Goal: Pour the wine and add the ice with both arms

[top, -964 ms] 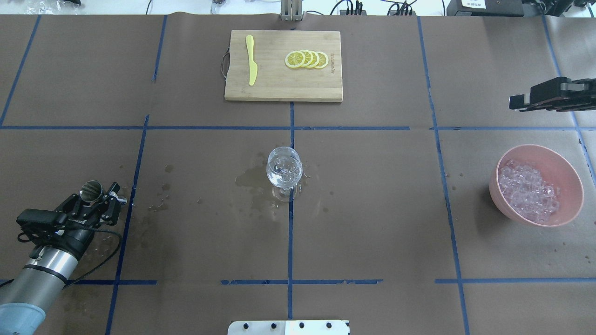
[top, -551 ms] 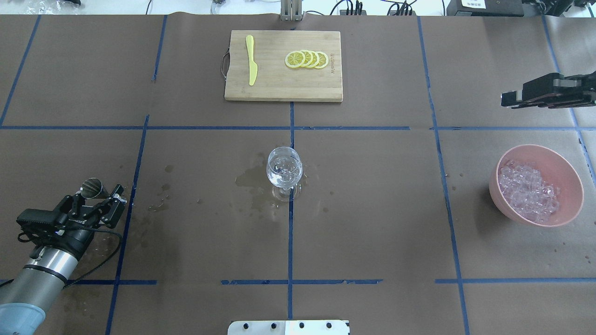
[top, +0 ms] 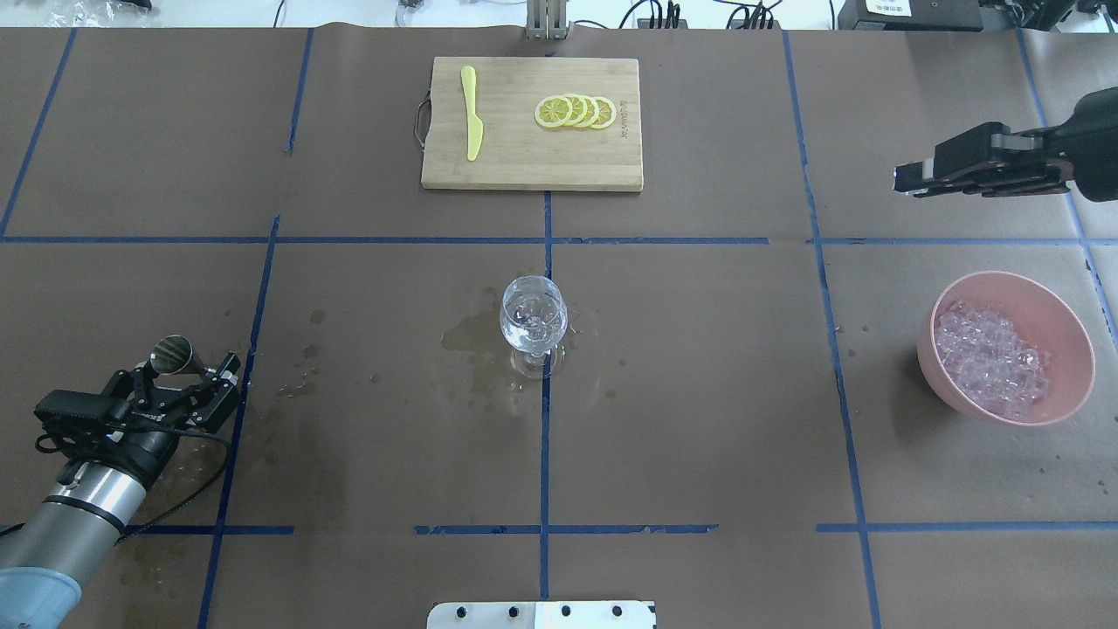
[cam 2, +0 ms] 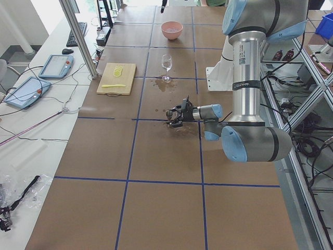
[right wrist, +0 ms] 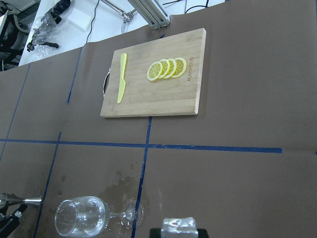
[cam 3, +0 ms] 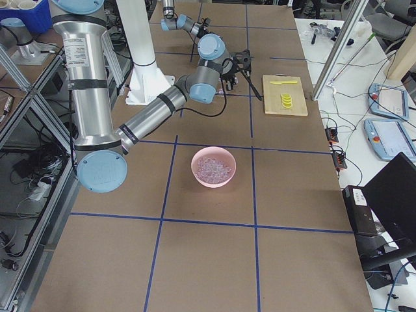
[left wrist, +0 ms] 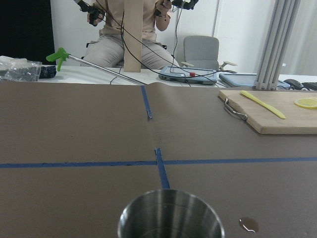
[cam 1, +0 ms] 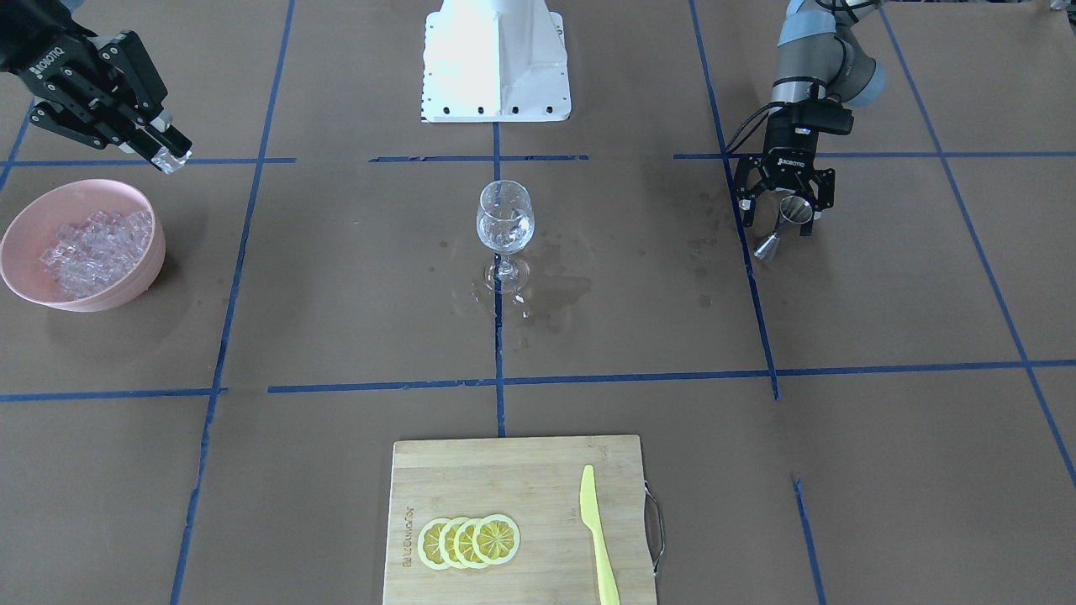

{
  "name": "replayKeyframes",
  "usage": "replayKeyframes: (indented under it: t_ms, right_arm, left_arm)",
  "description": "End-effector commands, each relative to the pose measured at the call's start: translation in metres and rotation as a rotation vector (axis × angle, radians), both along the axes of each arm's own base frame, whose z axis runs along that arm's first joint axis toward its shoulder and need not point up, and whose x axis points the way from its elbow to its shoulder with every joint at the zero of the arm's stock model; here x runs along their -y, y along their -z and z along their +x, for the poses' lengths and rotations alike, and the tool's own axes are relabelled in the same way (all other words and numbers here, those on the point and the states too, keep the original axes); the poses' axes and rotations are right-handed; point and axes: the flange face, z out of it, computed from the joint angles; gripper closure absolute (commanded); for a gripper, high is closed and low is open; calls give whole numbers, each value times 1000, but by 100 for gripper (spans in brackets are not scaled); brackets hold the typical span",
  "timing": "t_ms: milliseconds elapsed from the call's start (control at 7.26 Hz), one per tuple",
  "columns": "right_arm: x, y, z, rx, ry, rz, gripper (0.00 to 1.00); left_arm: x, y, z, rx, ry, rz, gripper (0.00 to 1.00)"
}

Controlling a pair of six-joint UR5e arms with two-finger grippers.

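Observation:
A wine glass (top: pixel 533 319) stands upright at the table's centre with a little clear wine in it; it also shows in the front view (cam 1: pixel 504 220). My left gripper (top: pixel 179 371) is open around a steel jigger (top: pixel 170 353) that stands on the table at the near left, jaws apart from it (cam 1: pixel 780 228). The jigger's rim fills the bottom of the left wrist view (left wrist: pixel 171 215). My right gripper (cam 1: pixel 164 155) is shut on one ice cube (right wrist: pixel 179 225), held high near the pink bowl (top: pixel 930 358) of ice (top: pixel 991 358).
A bamboo cutting board (top: pixel 531 166) at the far centre holds lemon slices (top: pixel 576 111) and a yellow knife (top: pixel 472 114). Wet patches (top: pixel 476 336) surround the glass. The white pedestal (cam 1: pixel 496 59) stands at the robot's edge.
My left gripper opened and let go of the jigger, drawing back slightly. My right gripper moved left, toward the table's centre, with the ice cube.

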Motion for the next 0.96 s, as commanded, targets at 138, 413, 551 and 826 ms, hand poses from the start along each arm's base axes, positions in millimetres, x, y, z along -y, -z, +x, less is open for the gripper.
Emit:
replayKeyframes:
  t_ms: [138, 413, 551, 826]
  right_arm:
    - [12, 40, -45, 58, 31, -15, 100]
    - [17, 60, -86, 69, 34, 3, 100]
    - [22, 73, -104, 84, 39, -1, 100]
    - [31, 96, -151, 100, 25, -10, 100]
  left_arm:
    - [-11, 9, -22, 61, -131, -56, 0]
    - [-20, 26, -24, 75, -240, -113, 0]
    - [-26, 20, -29, 122, -298, -155, 0]
    - [-43, 27, -53, 156, -463, -251, 0]
